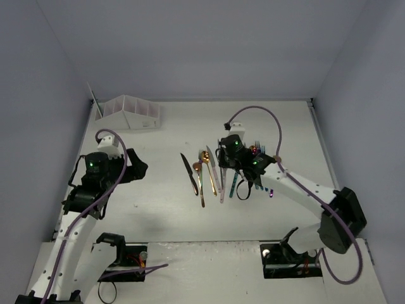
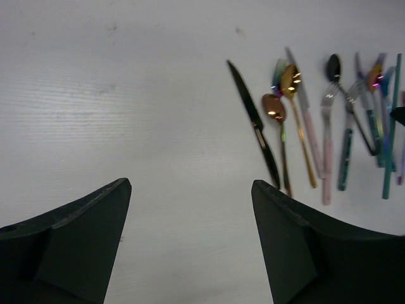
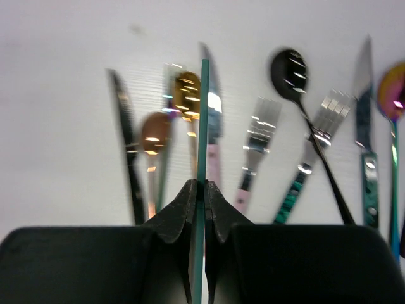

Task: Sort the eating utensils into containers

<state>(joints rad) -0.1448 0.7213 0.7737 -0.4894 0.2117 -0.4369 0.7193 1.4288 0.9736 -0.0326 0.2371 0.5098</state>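
The eating utensils [image 1: 209, 174] lie fanned out mid-table. In the right wrist view I see a black knife [image 3: 126, 139], copper spoon [image 3: 155, 133], gold spoon [image 3: 187, 88], silver forks [image 3: 261, 123], a black spoon [image 3: 289, 66] and an iridescent spoon [image 3: 393, 82]. My right gripper [image 3: 204, 187] is shut on a slim teal utensil [image 3: 203, 114], seen edge-on, above the pile; it also shows in the top view [image 1: 228, 159]. My left gripper [image 2: 190, 190] is open and empty over bare table, left of the black knife [image 2: 256, 123]. The white rack of containers [image 1: 128, 111] stands at the far left.
Grey walls close in the table [image 1: 158, 209] on the left, back and right. The rack sits against the back left corner. The right arm's purple cable [image 1: 266, 114] loops above the utensils.
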